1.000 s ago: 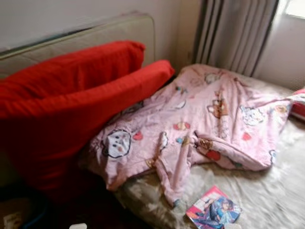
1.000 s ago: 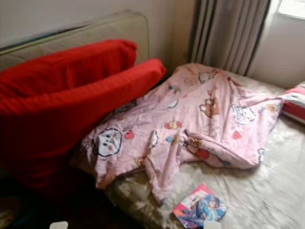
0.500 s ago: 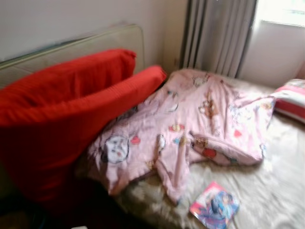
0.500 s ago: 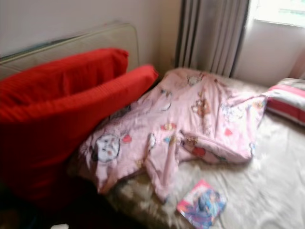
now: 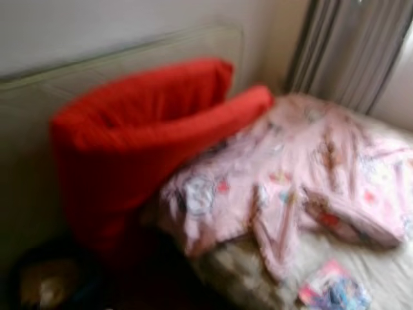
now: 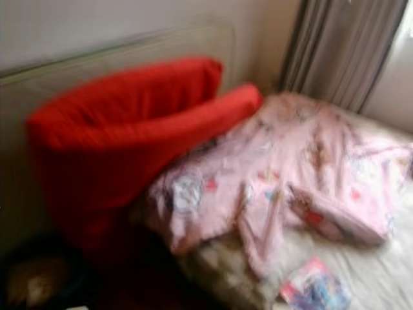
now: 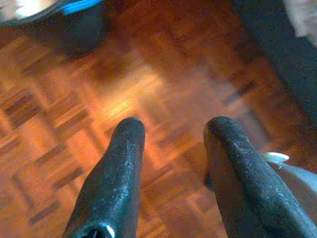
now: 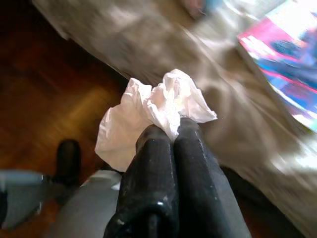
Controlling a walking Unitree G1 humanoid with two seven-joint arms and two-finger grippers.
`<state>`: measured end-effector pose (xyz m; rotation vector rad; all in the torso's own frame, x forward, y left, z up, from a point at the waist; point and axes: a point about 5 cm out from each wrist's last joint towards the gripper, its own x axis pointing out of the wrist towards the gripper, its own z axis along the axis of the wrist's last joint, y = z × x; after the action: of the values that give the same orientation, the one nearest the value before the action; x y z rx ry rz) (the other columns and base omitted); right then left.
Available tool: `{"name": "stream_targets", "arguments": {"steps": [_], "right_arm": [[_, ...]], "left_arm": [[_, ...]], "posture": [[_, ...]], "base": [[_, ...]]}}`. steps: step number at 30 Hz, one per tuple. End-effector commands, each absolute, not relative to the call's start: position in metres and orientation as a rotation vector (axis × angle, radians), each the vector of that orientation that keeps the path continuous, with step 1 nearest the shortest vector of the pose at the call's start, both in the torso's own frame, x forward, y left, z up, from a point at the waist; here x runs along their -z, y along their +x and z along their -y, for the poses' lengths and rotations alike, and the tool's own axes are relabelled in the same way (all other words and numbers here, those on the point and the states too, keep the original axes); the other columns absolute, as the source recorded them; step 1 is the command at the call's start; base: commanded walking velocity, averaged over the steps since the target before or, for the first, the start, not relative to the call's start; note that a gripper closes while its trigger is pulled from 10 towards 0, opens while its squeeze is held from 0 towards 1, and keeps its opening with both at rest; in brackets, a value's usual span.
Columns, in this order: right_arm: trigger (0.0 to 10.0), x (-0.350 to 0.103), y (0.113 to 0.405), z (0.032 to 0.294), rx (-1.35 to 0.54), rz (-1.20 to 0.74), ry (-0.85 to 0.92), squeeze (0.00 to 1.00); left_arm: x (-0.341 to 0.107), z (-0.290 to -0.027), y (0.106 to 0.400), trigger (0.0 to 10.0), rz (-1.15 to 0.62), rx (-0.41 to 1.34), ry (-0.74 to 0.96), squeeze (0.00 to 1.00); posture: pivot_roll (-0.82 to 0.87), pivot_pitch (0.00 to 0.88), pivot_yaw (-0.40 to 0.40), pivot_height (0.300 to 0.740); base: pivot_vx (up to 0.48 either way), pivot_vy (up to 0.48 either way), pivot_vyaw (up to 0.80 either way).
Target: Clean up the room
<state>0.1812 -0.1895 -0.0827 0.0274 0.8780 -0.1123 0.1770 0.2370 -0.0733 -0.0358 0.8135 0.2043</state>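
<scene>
My right gripper [image 8: 173, 134] is shut on a crumpled white tissue [image 8: 148, 111], held near the bed's edge above the wooden floor. A colourful picture book [image 5: 332, 292] [image 8: 287, 74] lies on the beige sheet near the bed's front edge. A pink cartoon-print blanket [image 5: 303, 174] lies rumpled across the bed [image 5: 381, 278]. Two large red pillows [image 5: 142, 129] lean against an upright mattress. My left gripper [image 7: 171, 129] hangs open over the parquet floor [image 7: 74, 114], holding nothing.
A dark round bin or basket [image 5: 48, 281] [image 7: 59, 15] stands on the floor left of the bed. Grey curtains [image 5: 355, 51] hang behind the bed at the right. The upright mattress [image 5: 116, 58] runs along the wall.
The whole picture has shifted right and blurred, so the camera has turned left. The floor basket has come into view and the striped item at the right has left it.
</scene>
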Motion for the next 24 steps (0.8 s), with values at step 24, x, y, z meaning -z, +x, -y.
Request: {"name": "stream_targets", "arguments": {"steps": [24], "right_arm": [[10.0,0.085,0.178,0.184,0.128,-0.883,0.052,0.00]], "left_arm": [[0.081,-0.237,0.162,10.0,-0.887,-0.211,-0.052,0.00]], "posture": [[0.03,0.148,-0.004,0.740]], "base": [[0.000,0.349,0.00]]}}
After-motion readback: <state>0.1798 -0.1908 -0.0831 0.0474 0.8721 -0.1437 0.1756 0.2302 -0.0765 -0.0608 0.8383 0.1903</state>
